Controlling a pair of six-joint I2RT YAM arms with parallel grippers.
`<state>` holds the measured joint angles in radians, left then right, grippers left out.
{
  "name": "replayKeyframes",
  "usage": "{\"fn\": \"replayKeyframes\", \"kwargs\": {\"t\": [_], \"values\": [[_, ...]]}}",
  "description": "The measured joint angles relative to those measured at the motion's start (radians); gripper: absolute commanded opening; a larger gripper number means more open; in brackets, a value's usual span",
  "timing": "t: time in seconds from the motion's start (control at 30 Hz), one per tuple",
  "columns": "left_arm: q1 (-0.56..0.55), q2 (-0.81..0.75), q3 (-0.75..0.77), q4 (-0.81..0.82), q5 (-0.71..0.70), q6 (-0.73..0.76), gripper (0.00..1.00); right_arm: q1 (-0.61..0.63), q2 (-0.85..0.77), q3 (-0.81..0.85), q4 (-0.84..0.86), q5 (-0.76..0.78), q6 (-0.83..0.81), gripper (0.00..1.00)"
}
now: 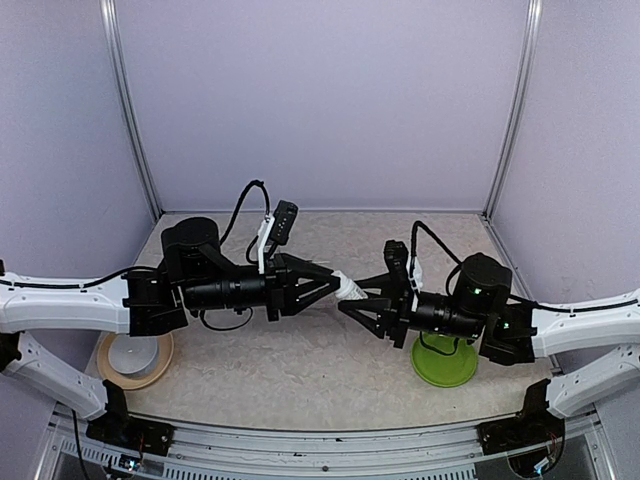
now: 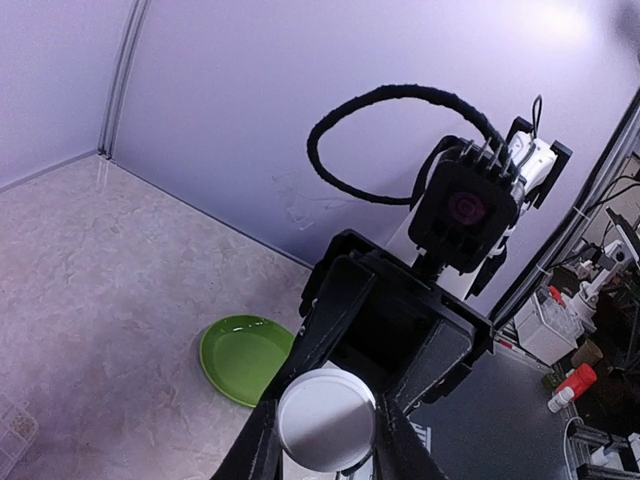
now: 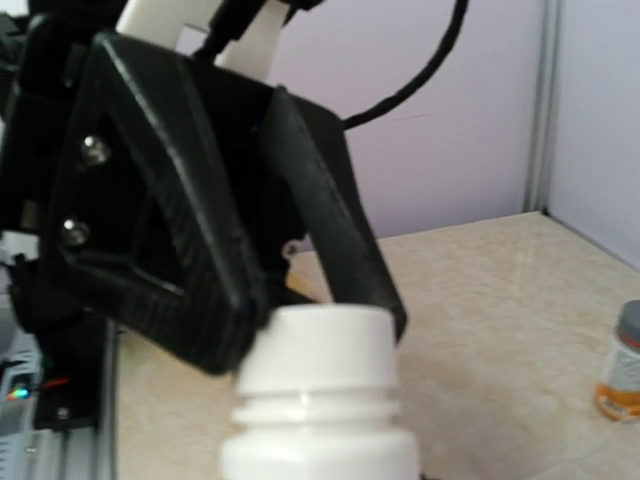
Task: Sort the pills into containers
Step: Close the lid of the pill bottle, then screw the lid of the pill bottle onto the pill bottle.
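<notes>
A small vial (image 1: 351, 290) with a white cap (image 3: 322, 345) hangs in mid-air between both arms, lying sideways. My left gripper (image 1: 338, 285) is shut on the cap, whose round top (image 2: 327, 418) sits between its fingers (image 2: 255, 440). My right gripper (image 1: 363, 301) is shut on the vial's body, which looks white (image 3: 318, 455); its own fingers are hidden below that view. The left gripper's fingers (image 3: 335, 235) close around the cap there. The gray-capped bottle with an orange label (image 3: 624, 362) stands on the table at the far right. No pills are in view.
A flat green plate (image 1: 445, 366) (image 2: 240, 355) lies under the right arm. A white bowl on a tan plate (image 1: 135, 358) sits at the front left. The edge of a clear gridded box (image 2: 12, 432) shows at the left. Walls enclose the table on three sides.
</notes>
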<state>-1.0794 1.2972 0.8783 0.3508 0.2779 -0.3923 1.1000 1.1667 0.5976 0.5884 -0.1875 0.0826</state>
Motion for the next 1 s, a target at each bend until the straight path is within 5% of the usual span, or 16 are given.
{"fn": "replayKeyframes", "kwargs": {"t": [0.4, 0.5, 0.6, 0.63, 1.0], "values": [[-0.009, -0.009, -0.006, -0.001, 0.035, 0.056, 0.51, 0.010, -0.019, -0.002, 0.009, -0.053, 0.067, 0.12], [-0.009, -0.016, -0.012, -0.002, 0.036, 0.059, 0.65, 0.010, -0.036, -0.007, 0.018, -0.048, 0.068, 0.12], [-0.009, -0.028, -0.019, -0.006, 0.029, 0.061, 0.95, 0.010, -0.045, -0.008, 0.032, -0.044, 0.067, 0.11], [-0.009, -0.035, -0.023, -0.007, 0.025, 0.058, 0.98, 0.010, -0.046, -0.008, 0.035, -0.041, 0.066, 0.11], [-0.012, -0.079, -0.051, 0.044, -0.057, -0.070, 0.99, 0.010, -0.027, -0.017, 0.068, 0.016, 0.047, 0.11]]}}
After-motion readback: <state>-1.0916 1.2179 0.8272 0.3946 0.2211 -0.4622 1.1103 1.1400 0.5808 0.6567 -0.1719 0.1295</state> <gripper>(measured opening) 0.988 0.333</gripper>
